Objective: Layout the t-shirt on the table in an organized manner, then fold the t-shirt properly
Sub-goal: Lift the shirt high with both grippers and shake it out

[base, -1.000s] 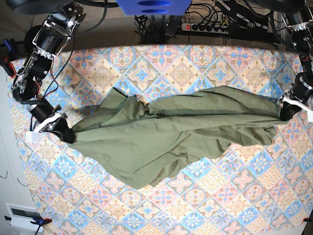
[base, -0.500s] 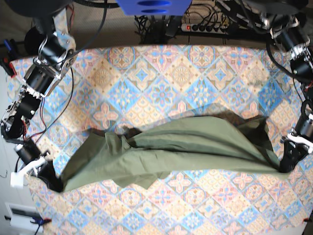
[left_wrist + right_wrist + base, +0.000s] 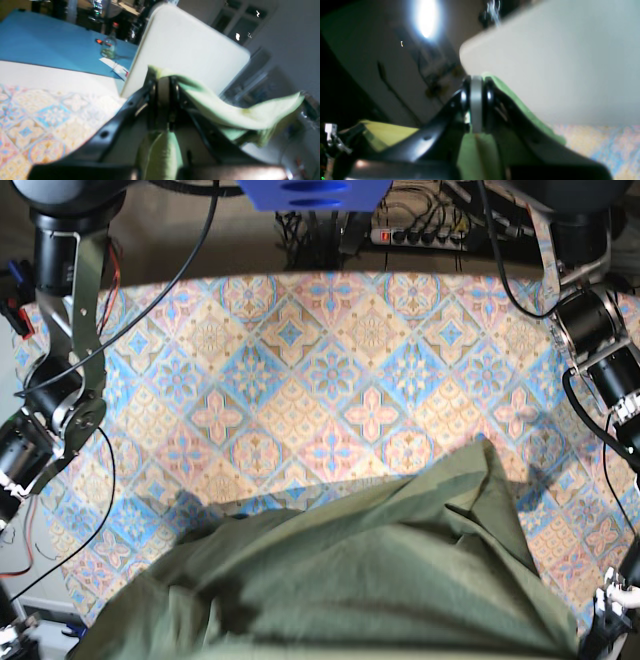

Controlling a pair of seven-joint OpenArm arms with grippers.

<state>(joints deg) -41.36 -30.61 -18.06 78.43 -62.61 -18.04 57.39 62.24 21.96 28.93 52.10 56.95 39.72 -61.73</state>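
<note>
both hands (image 3: 163, 82) (image 3: 476, 86) pinch t-shirt (image 3: 380, 570).

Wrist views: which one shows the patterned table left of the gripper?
The left wrist view: the table lies left of the left gripper, shut on the t-shirt. In the right wrist view it sits lower right of the right gripper.

Background stuff: there's a black power strip (image 3: 425, 236) with a red switch and a tangle of cables (image 3: 310, 228) along the far edge, a blue plastic piece (image 3: 315, 193) up top, and a glass bottle (image 3: 108, 47) sitting on a blue surface (image 3: 47, 47).
</note>
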